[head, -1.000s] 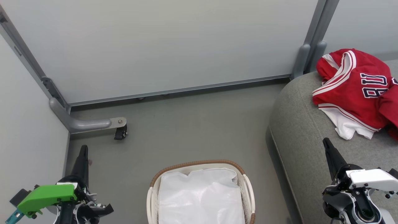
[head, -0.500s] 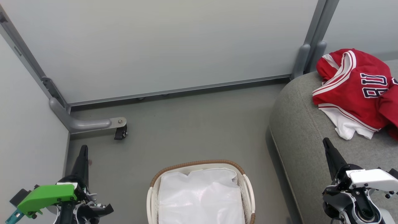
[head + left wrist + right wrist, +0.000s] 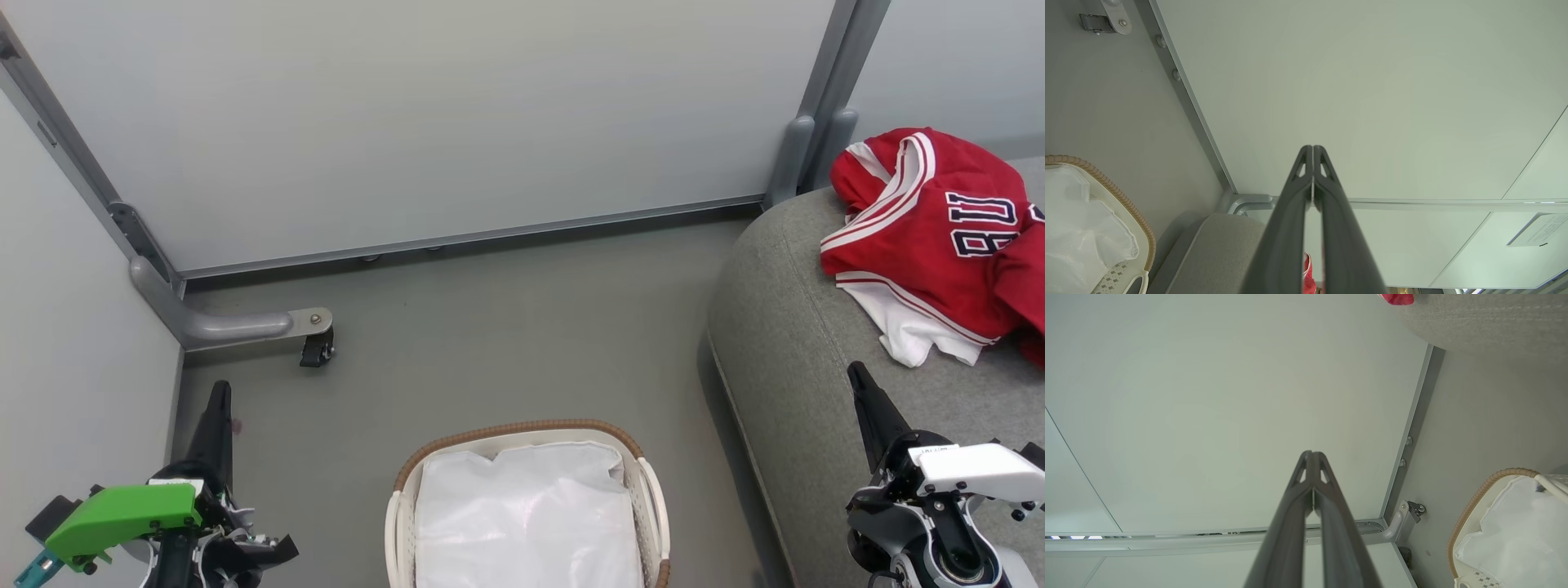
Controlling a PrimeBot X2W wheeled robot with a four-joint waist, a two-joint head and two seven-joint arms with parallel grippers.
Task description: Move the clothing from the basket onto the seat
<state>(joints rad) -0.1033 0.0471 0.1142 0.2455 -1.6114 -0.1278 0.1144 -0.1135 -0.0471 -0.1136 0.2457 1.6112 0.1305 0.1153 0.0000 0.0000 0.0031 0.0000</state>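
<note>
— Where do we find the clothing [image 3: 931,237]?

— We find it on the seat [image 3: 784,327], bunched in a heap along the far edge, close to the rounded far-left corner. We make out red fabric with white stripes, dark white-edged numerals, and a white underlayer spilling out toward the near side.

— And the basket [image 3: 522,428]?

— It stands on the floor [image 3: 490,310], just left of the seat's padded left edge and apart from it. Inside we see the white liner [image 3: 526,514], crumpled, rising close to the brown woven rim.

— How do we hold our left gripper [image 3: 219,392]?

— Low on the left, over the floor and beside the pale wall panel [image 3: 73,343], well apart from the basket. In its wrist view we see the two dark fingers [image 3: 1290,212] pressed together at the tips, with only a thin slit lower down. They grip nothing.

— And our right gripper [image 3: 855,371]?

— It sits over the near part of the seat, a little in from the left edge and well apart from the clothing. In its wrist view we see its fingers [image 3: 1290,522] meeting tip to tip in the same way. This gripper too is closed on nothing.
</note>
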